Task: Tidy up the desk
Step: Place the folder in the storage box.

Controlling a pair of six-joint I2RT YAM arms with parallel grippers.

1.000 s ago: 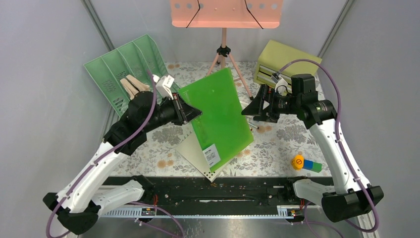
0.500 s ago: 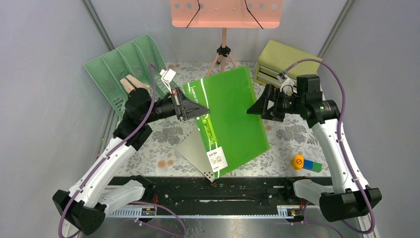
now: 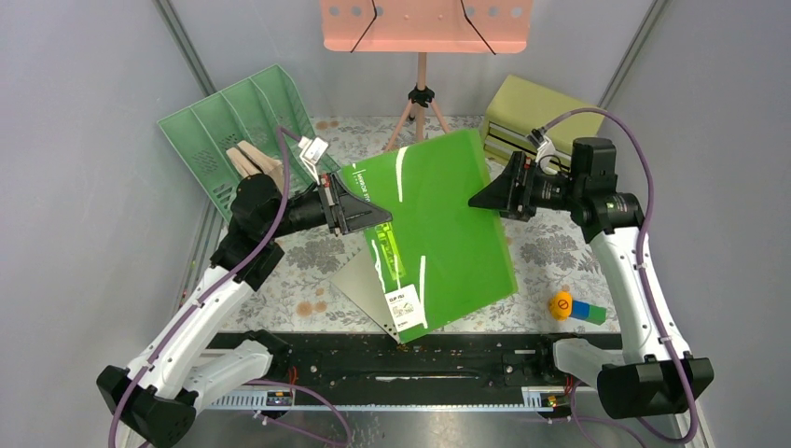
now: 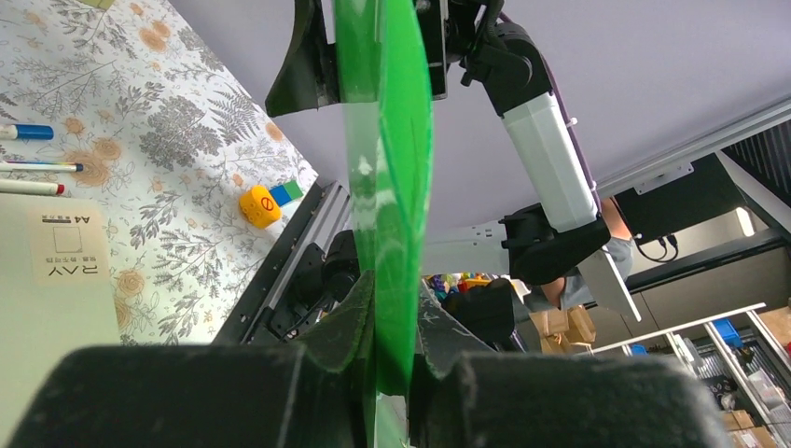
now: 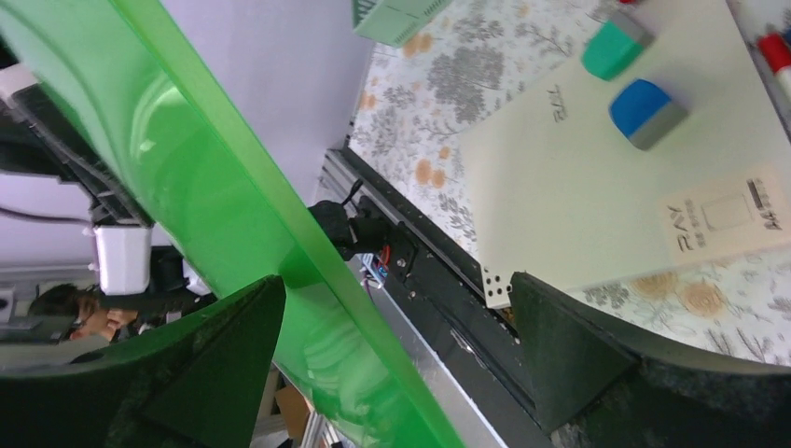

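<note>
We're mid-handover, looks like: left hand (image 3: 373, 217) pinches the green folder (image 3: 438, 238), right hand (image 3: 478, 199) wide open at 3 o'clock, needs clamping next.

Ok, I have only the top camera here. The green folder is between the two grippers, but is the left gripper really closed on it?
Observer: Yes. In the left wrist view the left gripper pinches the green folder by its edge, one finger on each face.
Operator: And the right one?
Observer: The right gripper is open. The folder's edge runs between its fingers, nearer to one of them, and is not clamped.
Operator: Does something lie under the folder?
Observer: Yes. On the pale sheet lie a small teal block and a blue-and-grey block, apart from each other.
</note>
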